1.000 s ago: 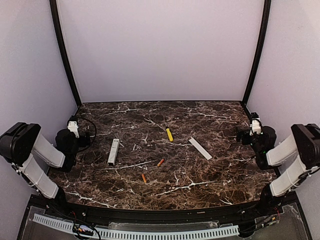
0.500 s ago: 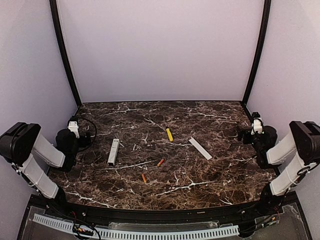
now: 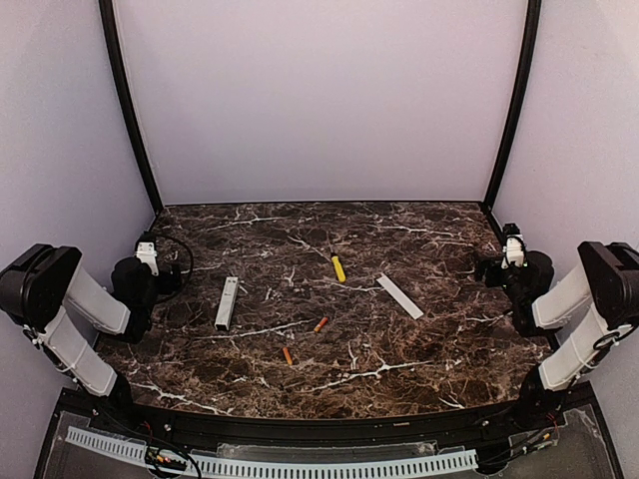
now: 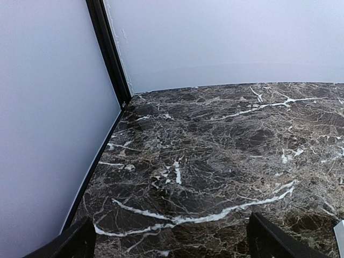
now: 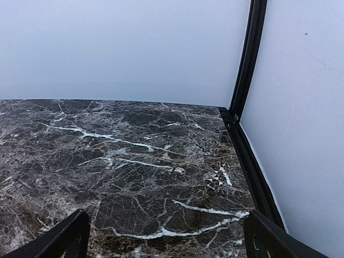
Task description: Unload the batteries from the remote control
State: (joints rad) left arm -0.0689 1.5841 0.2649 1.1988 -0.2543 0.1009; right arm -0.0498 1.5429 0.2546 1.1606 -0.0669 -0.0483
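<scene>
- The left gripper (image 4: 172, 228) is hanging released at the table's (image 3: 419, 235) left edge, its jaws standing wide apart with only marble showing between them.
- The right gripper (image 5: 164, 226) is hanging at the right edge, likewise spread wide and gripping nothing.
- The remote (image 3: 227, 303) is lying flat on the left half of the table, near the left gripper but apart from it, its long side running front to back.
- The batteries are lying loose on the marble, outside the remote: one (image 3: 320, 324) near the middle, to the remote's right; the other (image 3: 288, 355) closer to the front edge.
- A yellow stick (image 3: 338, 268) is lying behind the batteries.
- A white strip (image 3: 399, 296) is lying slantwise to the right of the stick.
</scene>
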